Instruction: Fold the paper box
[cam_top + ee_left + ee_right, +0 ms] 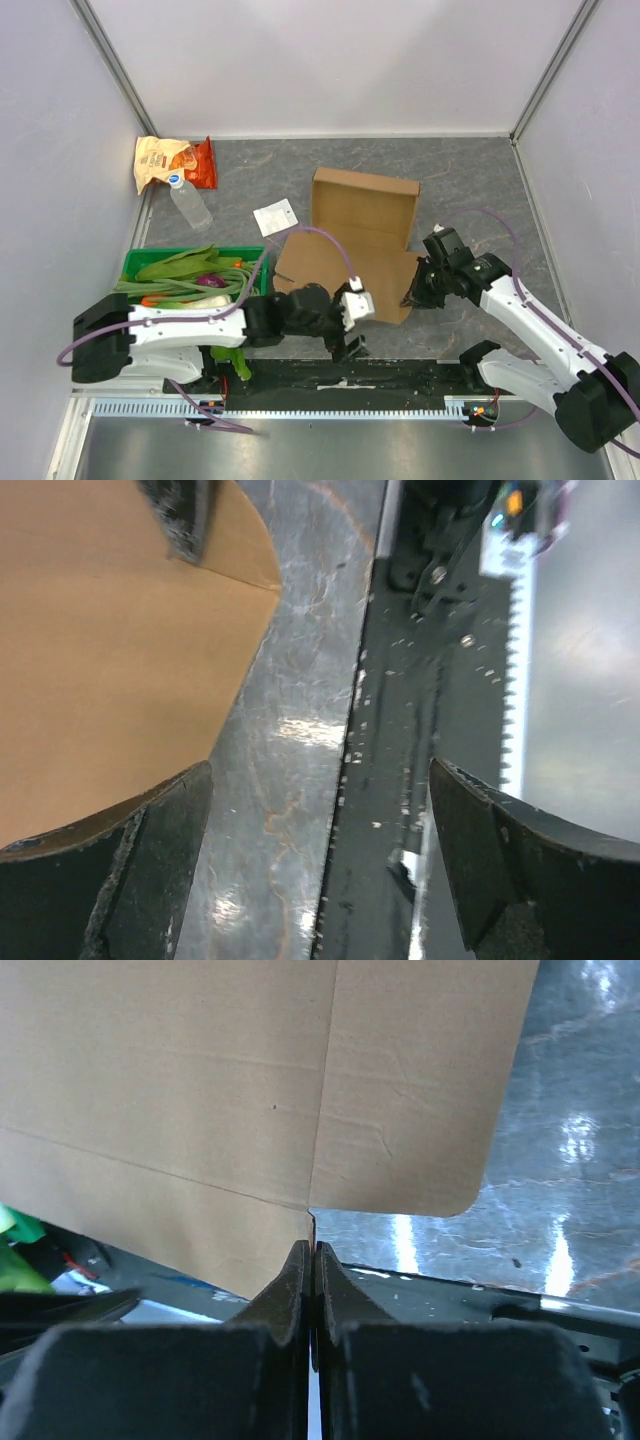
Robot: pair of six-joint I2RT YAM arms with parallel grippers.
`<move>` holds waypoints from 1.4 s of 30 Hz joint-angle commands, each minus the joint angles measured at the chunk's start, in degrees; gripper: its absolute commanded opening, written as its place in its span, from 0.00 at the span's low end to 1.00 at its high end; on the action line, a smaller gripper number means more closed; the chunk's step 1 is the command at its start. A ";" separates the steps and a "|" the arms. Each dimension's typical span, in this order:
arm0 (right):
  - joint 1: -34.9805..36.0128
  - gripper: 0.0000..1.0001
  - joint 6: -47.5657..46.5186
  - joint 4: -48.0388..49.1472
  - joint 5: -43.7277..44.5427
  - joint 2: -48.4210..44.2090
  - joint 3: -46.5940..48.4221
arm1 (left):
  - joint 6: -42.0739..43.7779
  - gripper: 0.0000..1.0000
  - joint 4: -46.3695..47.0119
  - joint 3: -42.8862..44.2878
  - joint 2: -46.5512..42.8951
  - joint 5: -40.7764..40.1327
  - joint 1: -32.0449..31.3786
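Note:
The paper box lies opened out in the middle of the table, its back panel standing upright and its flaps spread flat. My right gripper is at the box's right front edge. In the right wrist view its jaws are pressed together on the edge of a brown flap, right at a cut slot. My left gripper hangs open at the box's front edge. In the left wrist view its fingers straddle bare table, with a rounded flap to the left.
A green crate of vegetables stands at the left, close to the left arm. Behind it lie a clear bottle, an orange-and-tan snack bag and a white card. A black rail runs along the near table edge.

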 commanded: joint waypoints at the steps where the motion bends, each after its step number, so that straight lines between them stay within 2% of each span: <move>1: -0.87 0.00 -0.47 -1.78 -4.28 1.17 4.09 | 16.54 0.95 1.31 4.15 6.42 -17.14 -5.13; 7: -2.45 0.00 -0.74 -2.84 -7.53 0.21 3.74 | 27.44 0.92 1.13 6.97 12.14 -30.79 -7.77; 10: -2.54 0.00 -0.04 -2.75 -7.63 -0.50 3.83 | 31.22 0.80 2.98 7.85 16.00 -38.66 -8.47; 12: -2.63 0.00 0.31 -2.66 -7.54 -1.02 3.31 | 33.68 0.75 7.17 7.32 17.67 -44.30 -9.44; 14: -2.80 0.00 0.40 -2.75 -7.97 -1.02 2.95 | 35.79 0.75 9.82 6.36 17.42 -45.03 -10.58; 15: -2.81 0.00 0.58 -2.66 -8.06 -1.20 2.78 | 36.50 0.77 14.45 4.79 17.15 -46.51 -10.84; 19: -2.98 0.00 1.55 -2.49 -8.59 -1.90 2.95 | 37.83 0.84 21.61 2.84 13.22 -49.79 -10.85; 22: -2.98 0.00 1.99 -1.70 -8.24 -2.25 3.21 | 22.14 0.84 16.98 1.18 6.98 -42.25 -8.05; 23: -2.98 0.00 2.68 -1.00 -7.89 -2.69 3.13 | 12.52 0.85 16.78 -0.05 1.39 -39.61 -7.08; 24: -2.98 0.00 3.12 -0.38 -8.24 -2.96 2.60 | 7.20 0.93 16.34 -2.15 -0.93 -37.58 -6.11; 25: -3.07 0.00 3.65 0.41 -8.67 -3.05 2.25 | 1.75 0.96 10.60 -2.00 -3.56 -36.87 -3.84; 26: -2.98 0.00 4.61 1.54 -8.85 -3.57 1.64 | -9.53 0.97 5.75 -1.21 -7.33 -36.34 -2.51; 28: -2.98 0.00 5.41 2.52 -8.24 -4.19 1.46 | -19.26 1.00 -1.21 1.34 -11.04 -32.31 1.96; 29: -3.07 0.00 5.94 3.39 -7.89 -4.71 1.37 | -27.75 1.00 -7.50 1.87 -12.45 -31.16 3.29; 31: -3.07 0.00 7.61 4.89 -7.89 -5.15 0.93 | -37.01 1.00 -11.85 1.79 -16.67 -28.26 7.49; 32: -3.07 0.00 8.22 6.46 -8.15 -5.24 0.49 | -45.85 1.00 -12.31 -0.22 -17.99 -26.59 8.91; 34: -3.07 0.00 9.54 8.14 -8.24 -5.33 0.05 | -56.50 1.00 -10.21 -2.69 -20.89 -20.44 13.29; 36: -3.07 0.00 10.42 8.76 -7.89 -5.59 -0.74 | -61.74 1.00 -8.45 -4.89 -23.44 -18.50 14.72; 42: -2.98 0.00 11.83 9.73 -6.48 -7.09 -1.71 | -80.36 1.00 -4.94 -11.74 -27.85 -20.86 14.90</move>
